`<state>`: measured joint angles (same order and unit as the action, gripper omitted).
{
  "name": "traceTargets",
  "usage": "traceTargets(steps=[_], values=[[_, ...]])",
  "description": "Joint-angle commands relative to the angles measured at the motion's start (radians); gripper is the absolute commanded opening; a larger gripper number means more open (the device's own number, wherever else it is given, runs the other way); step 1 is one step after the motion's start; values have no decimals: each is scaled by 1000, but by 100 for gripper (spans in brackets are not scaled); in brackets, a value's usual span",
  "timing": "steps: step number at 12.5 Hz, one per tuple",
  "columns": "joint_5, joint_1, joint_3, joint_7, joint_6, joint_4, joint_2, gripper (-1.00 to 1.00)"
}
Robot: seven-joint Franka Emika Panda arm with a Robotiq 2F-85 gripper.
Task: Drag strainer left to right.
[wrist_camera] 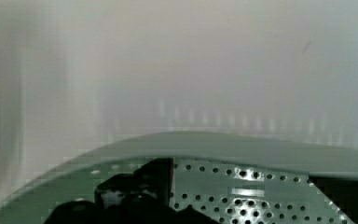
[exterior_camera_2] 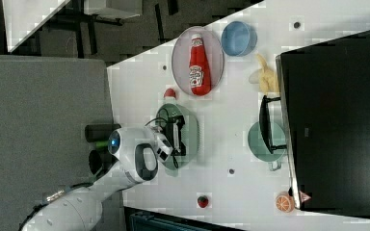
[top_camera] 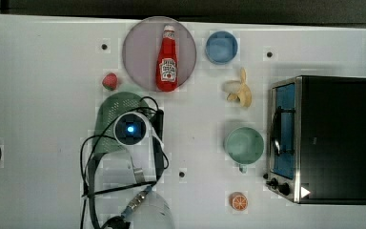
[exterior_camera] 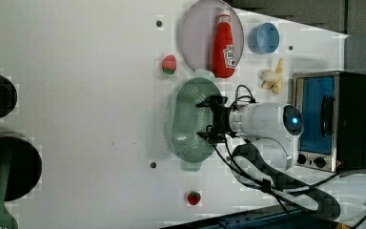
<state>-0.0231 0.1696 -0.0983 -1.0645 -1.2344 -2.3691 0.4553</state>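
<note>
Claw is lowered into the strainer, fingers spread wide, nothing between them. Strainer is sitting pale green, oblong, rows of small holes, just below the plate and beside the strawberry in the top view. Wrist view is showing the holes up close; left view is showing a second strawberry and spatula. White table is carrying a toaster oven at the top view's right.

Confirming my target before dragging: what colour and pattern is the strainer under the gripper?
Pale green, with rows of small holes; the strainer shows best in the left view.
</note>
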Motion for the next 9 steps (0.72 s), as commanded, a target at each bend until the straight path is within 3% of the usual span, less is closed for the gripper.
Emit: traceTargets(steps=[1, 9], values=[[0, -52, 58, 130, 14, -20, -34, 100], [1, -55, 249, 322, 14, -47, -42, 100]])
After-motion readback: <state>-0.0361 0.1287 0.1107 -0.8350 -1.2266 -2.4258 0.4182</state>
